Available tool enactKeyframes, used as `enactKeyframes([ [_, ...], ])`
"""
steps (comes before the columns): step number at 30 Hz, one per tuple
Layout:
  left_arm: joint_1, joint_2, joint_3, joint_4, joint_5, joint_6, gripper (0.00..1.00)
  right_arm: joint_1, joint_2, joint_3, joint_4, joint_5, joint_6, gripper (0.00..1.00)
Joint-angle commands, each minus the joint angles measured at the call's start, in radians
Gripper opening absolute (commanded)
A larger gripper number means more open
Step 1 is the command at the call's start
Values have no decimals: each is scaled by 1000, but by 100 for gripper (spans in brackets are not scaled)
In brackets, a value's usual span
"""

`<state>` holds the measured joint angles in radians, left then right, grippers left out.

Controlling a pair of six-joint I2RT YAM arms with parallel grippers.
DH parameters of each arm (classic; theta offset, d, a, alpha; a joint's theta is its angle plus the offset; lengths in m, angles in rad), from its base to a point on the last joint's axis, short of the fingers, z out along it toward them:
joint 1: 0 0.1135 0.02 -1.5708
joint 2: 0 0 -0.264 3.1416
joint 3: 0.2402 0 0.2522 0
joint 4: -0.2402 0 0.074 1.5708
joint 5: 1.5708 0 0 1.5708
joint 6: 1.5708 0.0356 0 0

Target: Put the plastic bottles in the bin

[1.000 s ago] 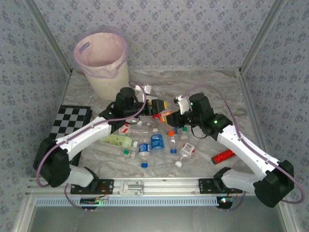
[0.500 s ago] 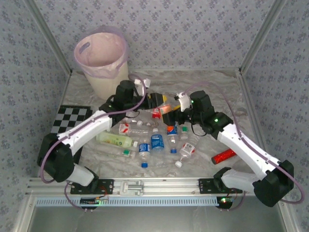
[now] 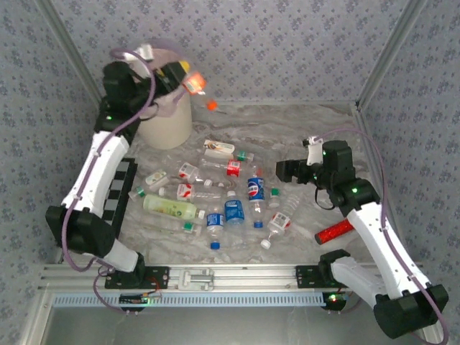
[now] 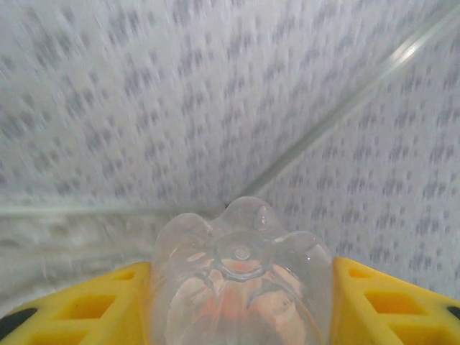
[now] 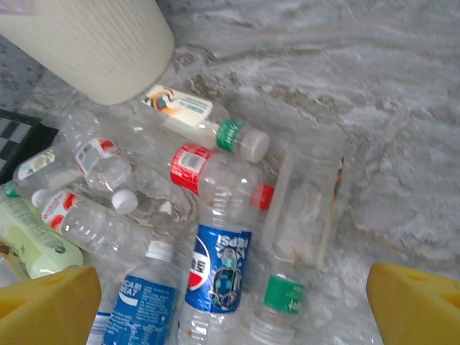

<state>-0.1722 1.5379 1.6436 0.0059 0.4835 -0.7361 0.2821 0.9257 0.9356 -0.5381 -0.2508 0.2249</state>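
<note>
I have the left end effector [image 3: 175, 75] raised at the back left corner, its yellow fingers [image 4: 381, 302] clamped on one small clear plastic bottle [image 4: 241, 277]. In the left wrist camera the bottle's lobed base bulges out between the fingers, with the patterned wall behind it. From above, the held bottle shows reddish-orange at its free end and juts past the end effector at the right-hand rim of the round cream-white plastic bin [image 3: 169, 126]. I cannot tell whether it sits inside the rim line. The arm hides most of the bin's mouth. The right end effector [image 3: 282, 170] hangs over the marbled grey worktop [image 3: 316, 136], just right of the heap, with its fingers spread wide and nothing between them. In the right wrist camera a blue-labelled cola bottle [image 5: 219, 269] lies on the worktop directly below the gap, and the bin's ribbed wall is at the upper left. The other clear plastic bottles [image 3: 233, 208] lie scattered on their sides in the middle of the worktop, the nearest close beside the bin, with a pale green bottle [image 3: 172, 208] at their left. A red cylinder [image 3: 332, 232] lies near the right arm's base. A black-and-white checkerboard [image 3: 122, 180] lies along the left edge.
</note>
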Motion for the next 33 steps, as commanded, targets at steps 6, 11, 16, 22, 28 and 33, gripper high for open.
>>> enactKeyframes([
  [6,108,165,246,-193,-267,241,6,-13,-5,-4,-110,56,14,96],
  [11,130,351,460,-399,-419,387,0,-26,-62,-12,-169,91,12,96],
  [16,134,625,804,-706,-437,503,0,-45,-115,-25,-236,107,16,96],
  [22,146,932,1234,-1029,-432,610,0,-64,-157,-24,-303,127,30,96],
  [28,146,887,997,-939,-388,621,3,-77,-149,-27,-308,122,81,92],
  [33,146,906,986,-972,-356,623,38,-79,-149,-65,-299,122,150,92],
])
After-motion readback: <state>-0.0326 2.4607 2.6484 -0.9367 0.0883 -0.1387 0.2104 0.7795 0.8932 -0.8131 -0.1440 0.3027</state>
